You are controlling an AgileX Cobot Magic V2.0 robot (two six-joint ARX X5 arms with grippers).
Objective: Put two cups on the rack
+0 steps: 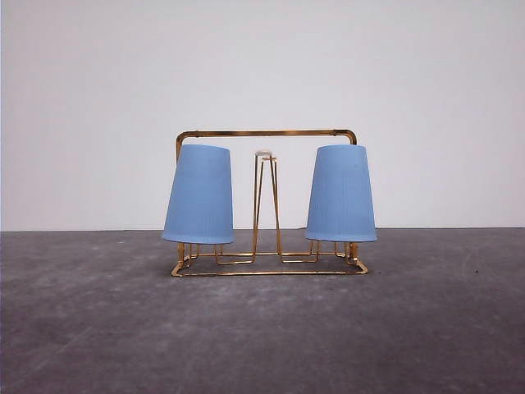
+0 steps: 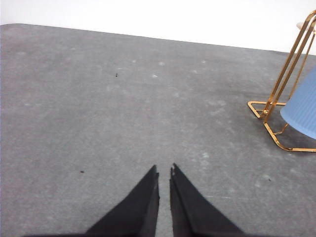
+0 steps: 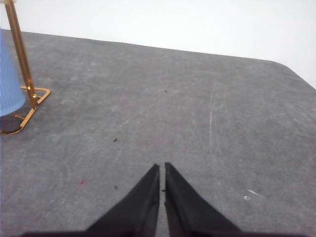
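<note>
Front view, rack: your gold wire rack (image 1: 267,133) stands upright in the middle of the grey surface (image 1: 262,336), its long side running left to right across your view.
Front view, cups: the left cup (image 1: 199,194) and the right cup (image 1: 341,194) both sit upside down on the rack, rims down, long axes near vertical, the left one tipped slightly. A bare white-capped prong (image 1: 263,153) rises between them.
Left wrist view: your left gripper (image 2: 164,173) has its black fingers (image 2: 143,202) nearly together with a thin slit between, holding nothing, over bare surface, well apart from the rack's corner and a cup's edge (image 2: 301,111).
Right wrist view: your right gripper (image 3: 162,168) looks the same, fingers (image 3: 185,205) closed and empty, well apart from the rack.
</note>
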